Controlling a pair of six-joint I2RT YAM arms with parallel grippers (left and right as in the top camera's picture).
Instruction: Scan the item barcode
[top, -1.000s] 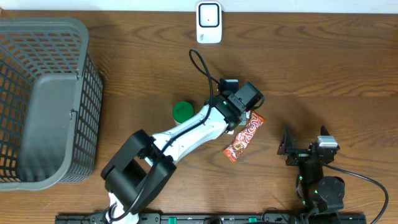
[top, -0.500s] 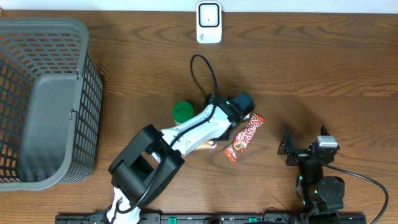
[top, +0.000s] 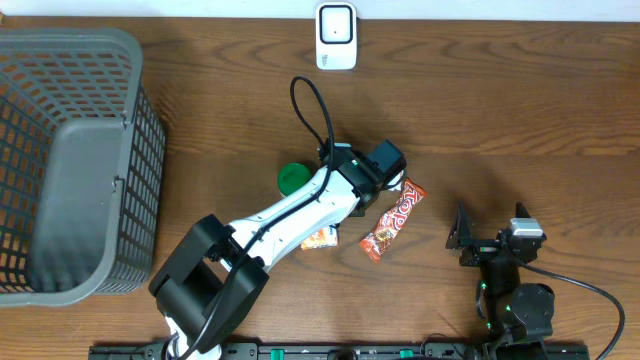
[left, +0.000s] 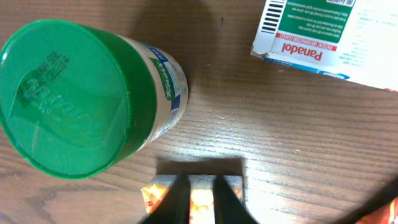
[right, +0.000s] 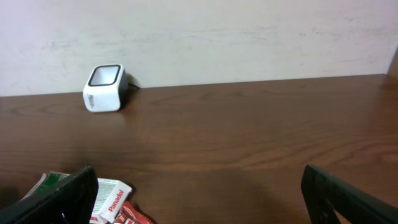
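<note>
The white scanner (top: 336, 37) stands at the table's far edge and also shows in the right wrist view (right: 104, 79). My left arm (top: 340, 195) reaches over the table's middle. An orange snack packet (top: 318, 238) shows under it. In the left wrist view my left gripper (left: 200, 200) has its fingers nearly together on this orange packet (left: 201, 202), which casts a shadow on the wood. My right gripper (right: 199, 199) rests open at the front right, nothing between its fingers.
A green-lidded jar (left: 74, 99) stands left of the packet. A Panadol box (left: 323, 37) lies to the right, barcode up. A red candy bar (top: 393, 220) lies beside it. A grey basket (top: 70, 160) fills the left side.
My left arm has drawn back left from the candy bar, and the orange packet has come into view beneath it. The right arm has not moved.
</note>
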